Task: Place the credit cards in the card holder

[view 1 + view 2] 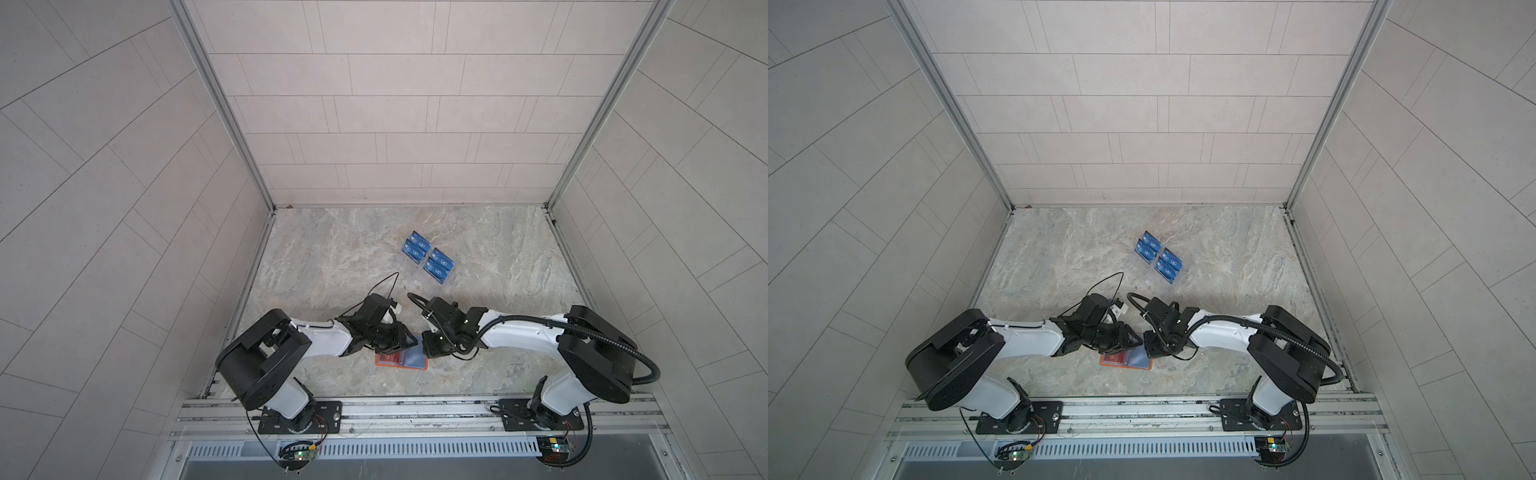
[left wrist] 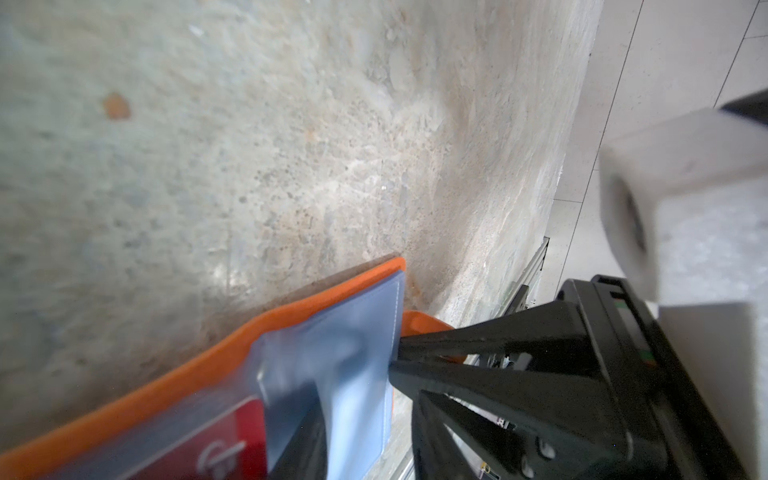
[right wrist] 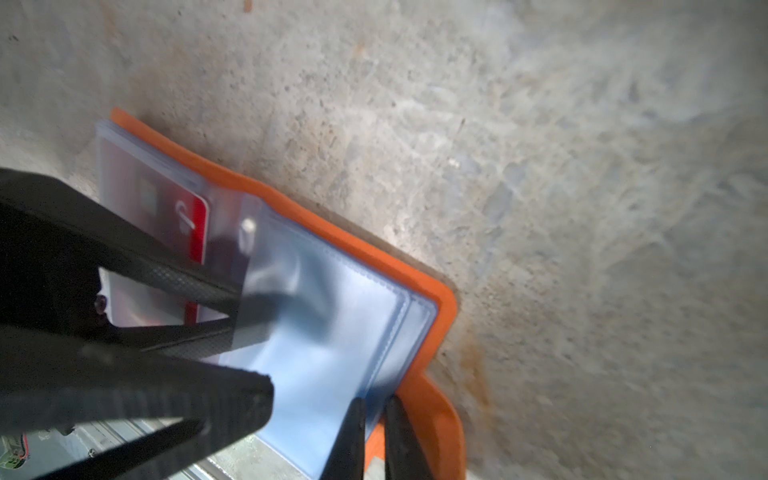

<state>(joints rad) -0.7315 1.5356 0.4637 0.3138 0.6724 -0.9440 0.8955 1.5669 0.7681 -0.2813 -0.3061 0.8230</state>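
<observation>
The orange card holder (image 1: 422,367) (image 1: 1147,366) (image 3: 444,303) lies open on the stone table between both arms. Under the clear sleeve of its left page sits a red credit card (image 1: 388,357) (image 3: 199,224) (image 2: 245,432). My left gripper (image 1: 413,343) (image 2: 361,436) is open, its fingers (image 3: 199,286) straddling a bluish sleeve leaf (image 3: 332,332), one seen dimly through the plastic. My right gripper (image 1: 424,347) (image 3: 374,401) is shut on the holder's right edge, pinching sleeve and cover. Several blue credit cards (image 1: 428,259) (image 1: 1158,257) stand further back.
The blue cards rest in a clear acrylic tiered stand (image 1: 441,285) behind the grippers. Tiled walls close the table on three sides. An aluminium rail (image 1: 415,409) carrying both arm bases runs along the front edge.
</observation>
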